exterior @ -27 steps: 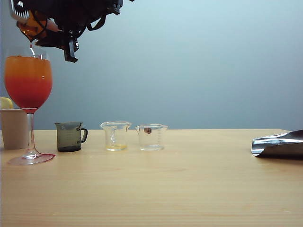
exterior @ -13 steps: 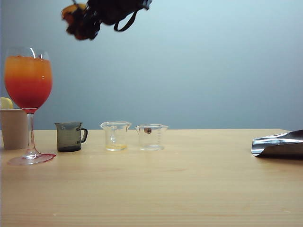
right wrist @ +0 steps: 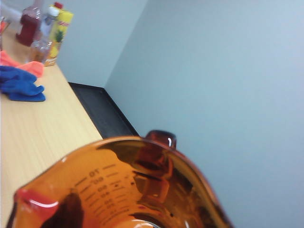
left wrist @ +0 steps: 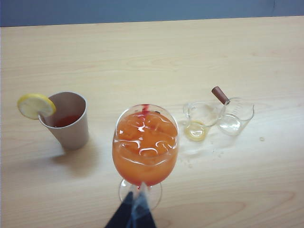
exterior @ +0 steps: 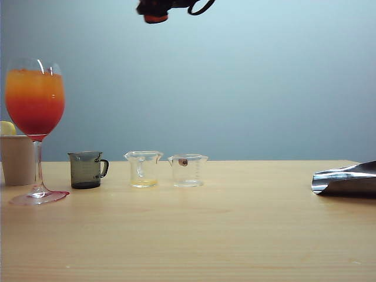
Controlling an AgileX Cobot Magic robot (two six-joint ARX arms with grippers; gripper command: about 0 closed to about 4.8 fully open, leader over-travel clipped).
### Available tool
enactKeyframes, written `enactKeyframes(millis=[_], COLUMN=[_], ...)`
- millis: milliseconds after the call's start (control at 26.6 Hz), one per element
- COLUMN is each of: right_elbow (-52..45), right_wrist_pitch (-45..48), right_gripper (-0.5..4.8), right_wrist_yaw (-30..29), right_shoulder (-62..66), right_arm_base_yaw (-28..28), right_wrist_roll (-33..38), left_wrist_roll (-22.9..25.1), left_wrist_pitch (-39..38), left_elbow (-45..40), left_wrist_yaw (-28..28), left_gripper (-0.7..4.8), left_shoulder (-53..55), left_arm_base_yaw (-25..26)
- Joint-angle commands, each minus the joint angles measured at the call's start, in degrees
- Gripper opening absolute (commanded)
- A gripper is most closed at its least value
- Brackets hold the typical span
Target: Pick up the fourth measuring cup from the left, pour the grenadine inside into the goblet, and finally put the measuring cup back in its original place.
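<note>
- My right gripper (exterior: 156,8) sits high at the top edge of the exterior view, well above the table (exterior: 235,235); its fingers grip the fourth measuring cup (right wrist: 118,190), whose amber wall and printed scale fill the right wrist view.
- In that view a red film of the grenadine (right wrist: 33,199) clings to the cup's pour lip.
- I see only a dark tip of my left gripper (left wrist: 133,216) low in the left wrist view, just beside the goblet's foot; its fingers are closed.
- The goblet (exterior: 35,100) stands upright at the left end of the table, filled with orange liquid shading to red lower down, a red tint in its foot.
- Beside the goblet stands a beige cup (left wrist: 66,121) with a lemon slice (left wrist: 34,104) on its rim.
- Right of the goblet a smoky grey cup (exterior: 87,170) and two clear cups (exterior: 188,170) stand in a row.
- A crumpled silver sheet (exterior: 346,179) lies at the right edge.
</note>
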Motion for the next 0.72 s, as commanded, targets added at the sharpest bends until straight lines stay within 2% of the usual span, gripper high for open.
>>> enactKeyframes(millis=[38, 263, 715], right_elbow=[0.4, 0.0, -8.2], right_wrist_pitch=[-2.0, -3.1, -0.2], right_gripper=[-0.01, -0.01, -0.01], right_wrist_yaw=[-0.1, -0.1, -0.2], right_shoulder=[-1.1, -1.0, -1.0], right_arm_base_yaw=[-2.2, -4.8, -8.2], right_wrist_roll=[1.4, 4.5, 8.7], left_wrist_roll=[0.3, 0.3, 0.3], left_wrist_pitch=[1.8, 2.1, 2.1], left_elbow=[0.2, 0.2, 0.2], left_wrist_yaw=[-0.1, -0.1, -0.2], left_gripper=[-0.05, -0.05, -0.05], left_shoulder=[-0.1, -0.1, -0.1], left_arm_base_yaw=[0.0, 0.0, 0.0])
